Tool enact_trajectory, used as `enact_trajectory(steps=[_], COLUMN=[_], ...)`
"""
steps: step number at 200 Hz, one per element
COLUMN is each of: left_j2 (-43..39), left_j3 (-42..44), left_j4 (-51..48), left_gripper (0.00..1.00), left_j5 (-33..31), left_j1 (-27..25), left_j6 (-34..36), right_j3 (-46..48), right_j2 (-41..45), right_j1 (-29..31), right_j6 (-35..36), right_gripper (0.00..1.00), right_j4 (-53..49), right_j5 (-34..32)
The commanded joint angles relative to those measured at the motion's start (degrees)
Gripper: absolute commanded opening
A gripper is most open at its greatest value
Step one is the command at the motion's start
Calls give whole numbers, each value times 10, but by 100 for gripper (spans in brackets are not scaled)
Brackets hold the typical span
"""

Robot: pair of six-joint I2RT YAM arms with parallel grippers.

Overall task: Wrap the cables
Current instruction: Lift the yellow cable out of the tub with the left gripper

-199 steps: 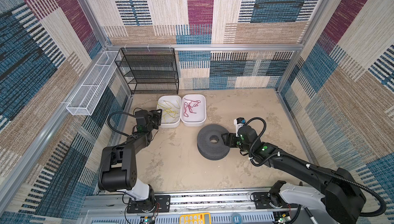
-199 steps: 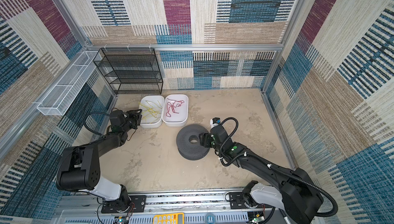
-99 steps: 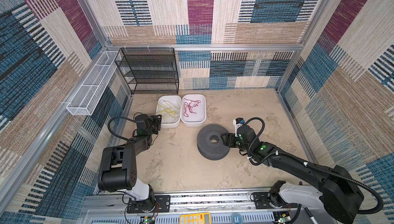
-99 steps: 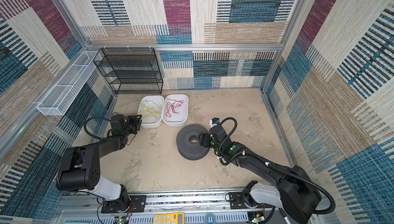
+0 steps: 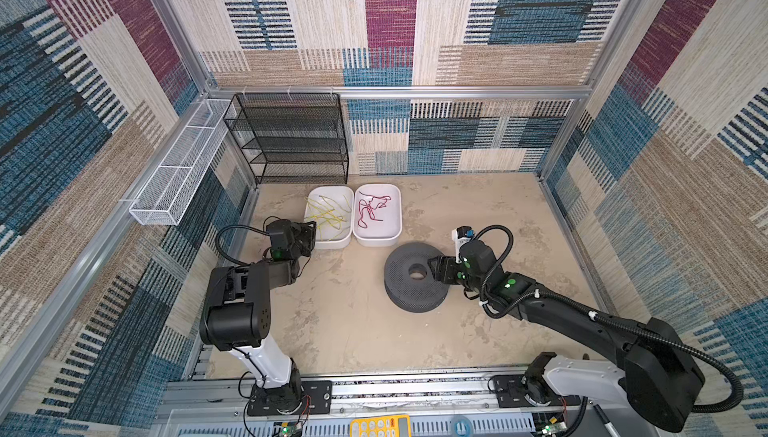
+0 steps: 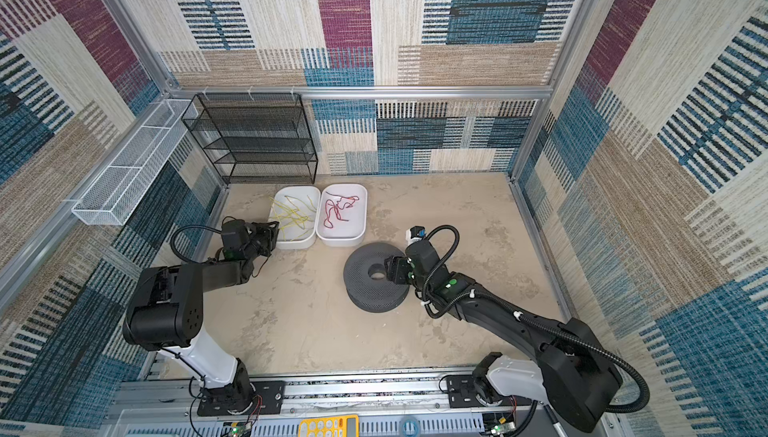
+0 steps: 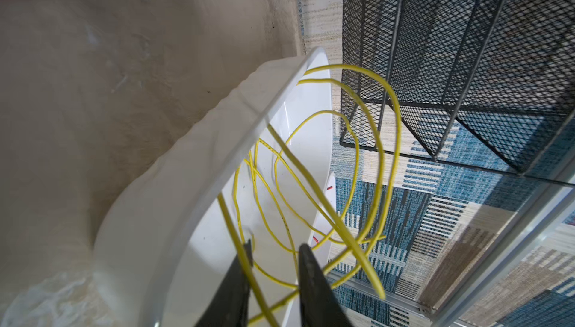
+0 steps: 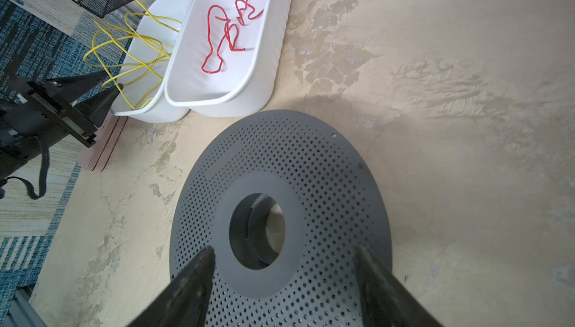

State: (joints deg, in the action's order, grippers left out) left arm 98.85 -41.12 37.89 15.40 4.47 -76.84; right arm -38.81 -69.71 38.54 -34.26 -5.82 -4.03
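Cables (image 7: pixel 311 184), string-thin yellow loops, spill over a smooth white tub (image 7: pixel 186 185)

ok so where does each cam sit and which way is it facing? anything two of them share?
Both top views: high over the front rail, looking down; left arm and right arm whole, left claw at the tub of yellow cables, right claw over the grey spool.
Left wrist: behind the left claw, facing along the tub toward the black mesh rack; two fingers show.
Right wrist: above the spool, facing the tubs; its spread fingers show.
Shared: both wrist views see the yellow cables.
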Motion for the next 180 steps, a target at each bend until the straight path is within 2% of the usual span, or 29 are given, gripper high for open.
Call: enact_trajectory(steps=[1,29,95,132,180], left_j2=[10,-5,-84,-125,-148], left_j3=[4,4,-23,-99,-239], left_j4=[59,61,-4,-157,-360], left_gripper=[11,0,0,0,0], left_j5=[4,5,2,3,47], left_j1=[1,1,2,3,5], left_j6=[-22,-20,4,79,207], right_j3=[-8,-4,6,11,22], right_j2=[-1,5,12,16,23], right_j1=[0,0,0,0,1], right_j6=[-5,-8,-9,-8,-9], right_gripper=[73,73,73,73,73], right_j4=[1,2,8,17,28], right_j5=[3,0,0,0,1])
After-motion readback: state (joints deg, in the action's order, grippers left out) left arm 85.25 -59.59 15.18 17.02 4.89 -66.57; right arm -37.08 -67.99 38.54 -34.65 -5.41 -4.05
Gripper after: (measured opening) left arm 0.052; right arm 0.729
